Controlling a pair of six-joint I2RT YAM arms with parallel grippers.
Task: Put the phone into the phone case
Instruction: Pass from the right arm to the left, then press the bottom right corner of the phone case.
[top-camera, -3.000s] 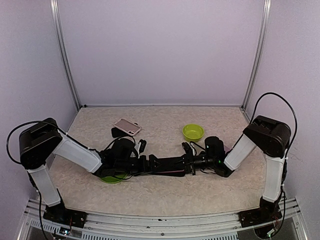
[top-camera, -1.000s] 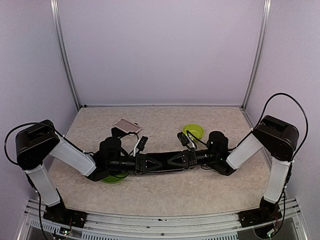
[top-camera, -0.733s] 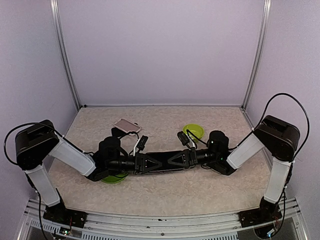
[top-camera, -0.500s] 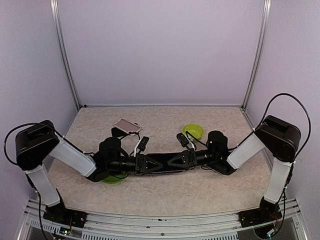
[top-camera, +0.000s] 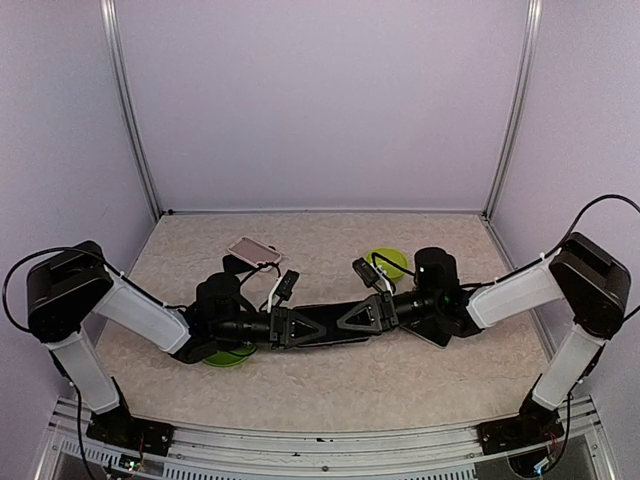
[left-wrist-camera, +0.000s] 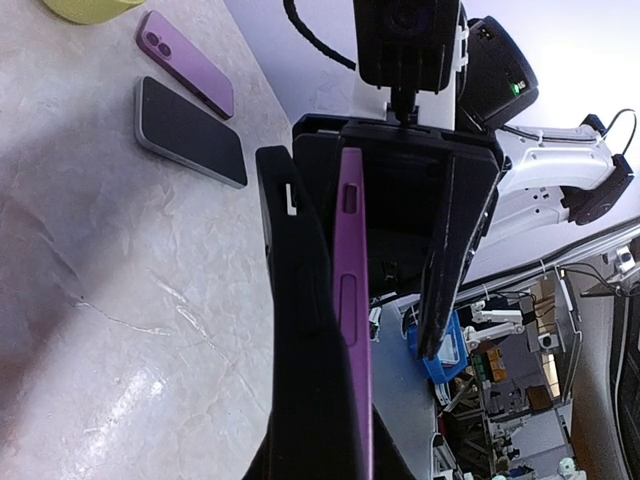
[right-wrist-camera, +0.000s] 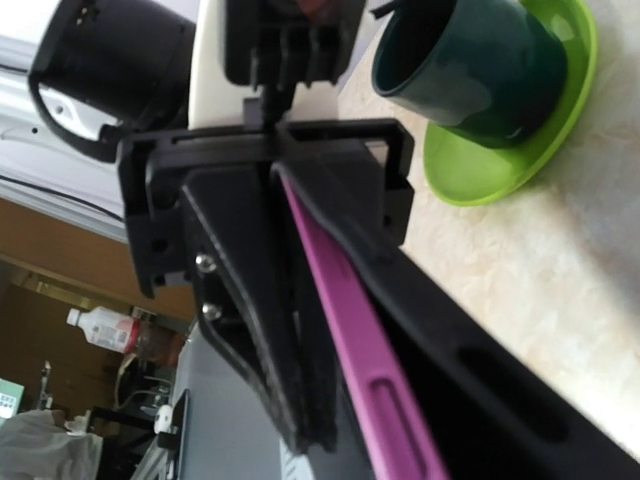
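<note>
From above, two arms meet mid-table. The left gripper (top-camera: 318, 330) and right gripper (top-camera: 342, 322) are tip to tip over one black case (top-camera: 330, 339). One pink phone (top-camera: 254, 251) lies well behind them. One green bowl (top-camera: 388, 262) sits by the right arm and one green plate (top-camera: 225, 357) under the left.

From the left wrist, the left gripper clamps one purple phone (left-wrist-camera: 351, 290) flat against the case; whether it is seated cannot be told. The right gripper's jaws stand spread, clear of it. Two more phones lie side by side on the table, a lilac phone (left-wrist-camera: 186, 76) and a dark phone (left-wrist-camera: 190, 131).

From the right wrist, one dark cup (right-wrist-camera: 470, 60) stands on the plate.
</note>
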